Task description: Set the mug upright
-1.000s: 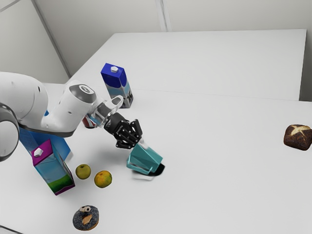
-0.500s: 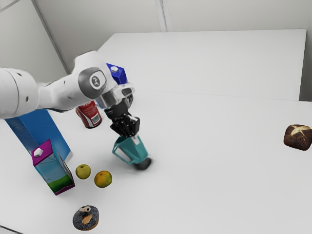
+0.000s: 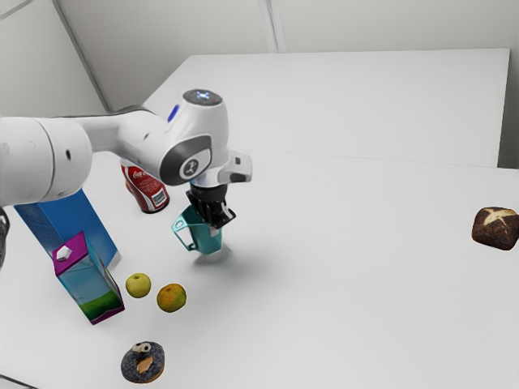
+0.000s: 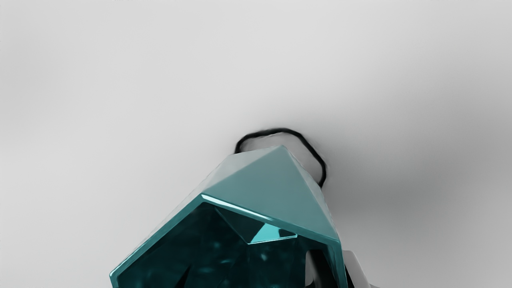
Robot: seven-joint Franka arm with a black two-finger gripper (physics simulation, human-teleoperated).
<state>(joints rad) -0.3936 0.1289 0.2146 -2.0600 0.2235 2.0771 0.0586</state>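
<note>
One black two-finger claw is pinching the wall of one glossy teal faceted mug, which is leaning slightly beneath it; two small round fruits are lying nearby.

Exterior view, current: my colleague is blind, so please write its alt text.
A white robot arm holds a teal mug, nearly upright, in its claw at a white table. Toward the exterior view's left: red can, blue box, carton, two fruits, doughnut; far right: bread.
</note>
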